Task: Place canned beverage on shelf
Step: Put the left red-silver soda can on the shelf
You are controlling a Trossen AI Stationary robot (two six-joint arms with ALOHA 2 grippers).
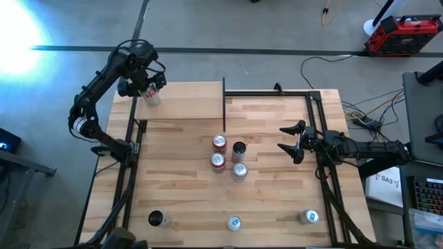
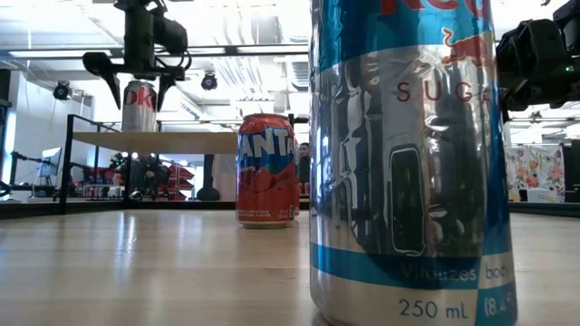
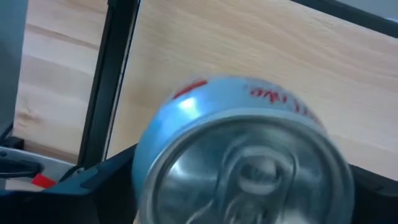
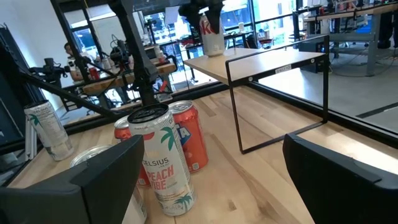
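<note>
now the left arm reaches over the shelf (image 1: 183,100) at the far left of the worktop (image 1: 277,200), its wrist pointing down. the left end effector (image 1: 148,88) is around a silver diet coke can (image 1: 151,95) that stands upright on the shelf; the fingers are spread and seem just clear of the can. the right arm lies low at the right edge, its right end effector (image 1: 291,140) released and empty, facing a group of four cans (image 1: 228,156) in the middle.
</note>
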